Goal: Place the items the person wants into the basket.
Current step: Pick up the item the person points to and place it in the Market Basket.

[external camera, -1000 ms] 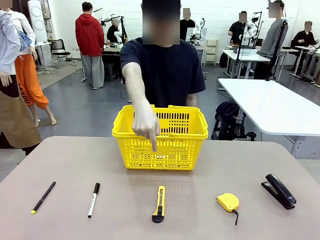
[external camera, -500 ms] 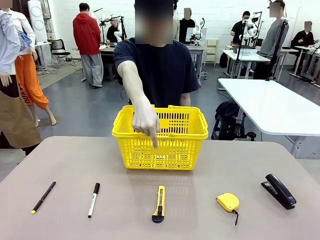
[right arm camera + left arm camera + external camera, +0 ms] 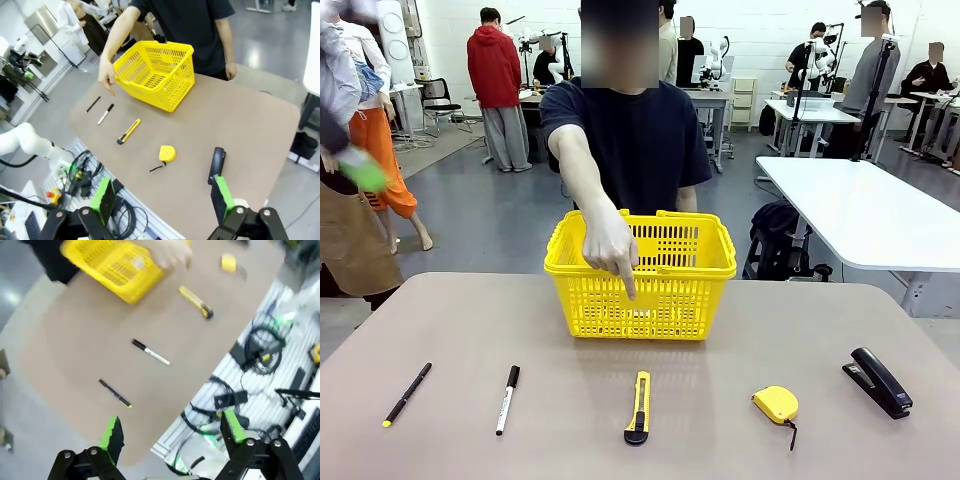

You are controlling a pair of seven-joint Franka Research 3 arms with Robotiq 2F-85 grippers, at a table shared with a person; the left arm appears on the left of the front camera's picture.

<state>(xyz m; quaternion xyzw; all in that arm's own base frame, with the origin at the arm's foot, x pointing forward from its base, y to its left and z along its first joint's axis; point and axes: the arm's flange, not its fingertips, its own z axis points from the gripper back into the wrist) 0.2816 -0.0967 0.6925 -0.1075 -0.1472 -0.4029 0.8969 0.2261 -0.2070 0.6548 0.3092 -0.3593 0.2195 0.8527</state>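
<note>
The person reaches over the yellow basket (image 3: pixel 650 290), and the hand (image 3: pixel 612 245) points a finger down toward the yellow-and-black utility knife (image 3: pixel 638 407) at the table's front. To the knife's right lie the yellow tape measure (image 3: pixel 776 404) and the black stapler (image 3: pixel 878 381). My left gripper (image 3: pixel 171 429) is open and empty, high over the table, looking down on the basket (image 3: pixel 112 262) and knife (image 3: pixel 196 302). One blurred green pad (image 3: pixel 362 168) shows at the far left. My right gripper (image 3: pixel 162 198) is open and empty, high up, back from the stapler (image 3: pixel 217 164) and tape measure (image 3: pixel 167 153).
A thin black pen (image 3: pixel 407 394) and a black-and-white marker (image 3: pixel 508 399) lie front left on the tan table (image 3: pixel 440 320). Cables and gear (image 3: pixel 85 180) sit below the table's near edge. A white table (image 3: pixel 880 215) stands at the right.
The person's body has shifted slightly left while the pointing hand stays put. A blurred green pad has come into the front view at the far left. The tools have not moved.
</note>
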